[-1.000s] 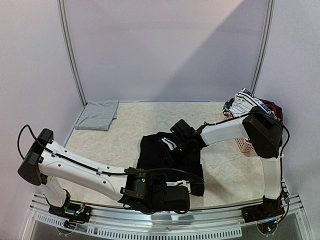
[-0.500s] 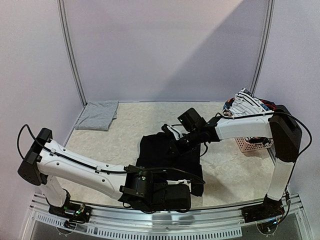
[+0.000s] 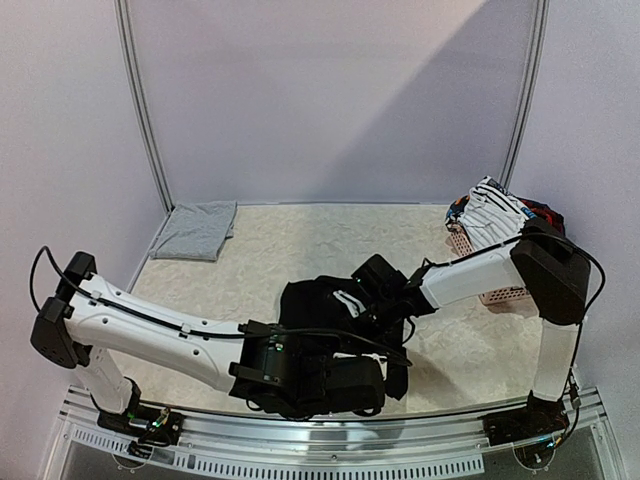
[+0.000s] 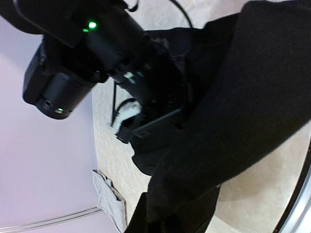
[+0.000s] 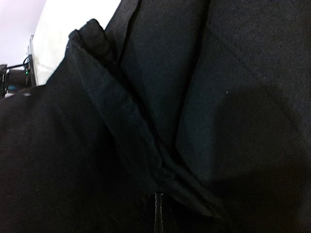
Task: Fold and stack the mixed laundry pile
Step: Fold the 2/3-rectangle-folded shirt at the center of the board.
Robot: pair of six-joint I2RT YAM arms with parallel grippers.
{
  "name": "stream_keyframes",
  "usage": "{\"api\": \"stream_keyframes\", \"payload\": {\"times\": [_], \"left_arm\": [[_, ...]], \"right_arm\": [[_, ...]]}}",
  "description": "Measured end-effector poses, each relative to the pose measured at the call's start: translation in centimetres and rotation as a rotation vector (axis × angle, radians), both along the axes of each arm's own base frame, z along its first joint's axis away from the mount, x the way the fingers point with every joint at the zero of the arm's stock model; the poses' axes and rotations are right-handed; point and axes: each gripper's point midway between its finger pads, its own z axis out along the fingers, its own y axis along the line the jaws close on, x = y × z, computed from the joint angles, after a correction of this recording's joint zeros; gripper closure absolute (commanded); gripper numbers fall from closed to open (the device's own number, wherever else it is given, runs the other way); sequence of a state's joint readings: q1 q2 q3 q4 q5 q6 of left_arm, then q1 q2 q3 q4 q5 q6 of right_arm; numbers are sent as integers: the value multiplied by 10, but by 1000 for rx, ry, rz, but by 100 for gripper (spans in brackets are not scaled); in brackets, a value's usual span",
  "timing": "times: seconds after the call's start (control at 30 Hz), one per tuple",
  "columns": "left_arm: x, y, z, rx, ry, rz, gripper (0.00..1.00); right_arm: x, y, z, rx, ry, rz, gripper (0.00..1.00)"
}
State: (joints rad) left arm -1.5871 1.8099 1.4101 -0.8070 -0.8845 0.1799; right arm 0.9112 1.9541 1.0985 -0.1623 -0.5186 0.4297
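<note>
- The large black trousers lie crumpled on the pale marbled desk, bunched between both sets of jaws.
- The right jaws are closed tight on a fold of the black cloth. The right wrist view is filled with dark fabric, its creases drawn together at the pinch.
- The left jaws, just nearer the desk's front edge than the right jaws, are closed on the trousers' near hem, their tips hidden by cloth draped across the left wrist view.
- A pink perforated plastic basket stands to the right of the right jaws, with a white black-striped garment and red and blue pieces heaped on top.
- A folded light grey garment lies flat, far to the left of both jaws and well apart from them, by the back left corner.
</note>
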Motion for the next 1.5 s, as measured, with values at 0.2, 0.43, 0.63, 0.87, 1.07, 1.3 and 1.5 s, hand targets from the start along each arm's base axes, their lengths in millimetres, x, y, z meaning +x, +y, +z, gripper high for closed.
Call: {"api": "stream_keyframes", "payload": {"times": [0.2,0.43,0.63,0.87,1.07,1.3,1.5], "left_arm": [[26,-11,26,-34,-19,8,100],[60,-10,34,-32,-36,32,100],[72,-15,31,-29,-29,16,100],[83,-24,21,-13,-16,-11,100],[96,-33,13,-2,-6,-24,100],[123,-40,-1,-16,22,-3,100],[152,-46,-22,-10,32,27,100]], "right_arm": [[-13,1,0,22,33,21,99],[-18,-5,12,35,28,9,99],[5,-23,9,-101,-56,-103,95],[49,-65,26,-268,-191,-315,88],[79,-116,60,-350,-300,-503,68],[78,-182,113,-357,-428,-710,30],[62,-219,150,-305,-504,-821,28]]}}
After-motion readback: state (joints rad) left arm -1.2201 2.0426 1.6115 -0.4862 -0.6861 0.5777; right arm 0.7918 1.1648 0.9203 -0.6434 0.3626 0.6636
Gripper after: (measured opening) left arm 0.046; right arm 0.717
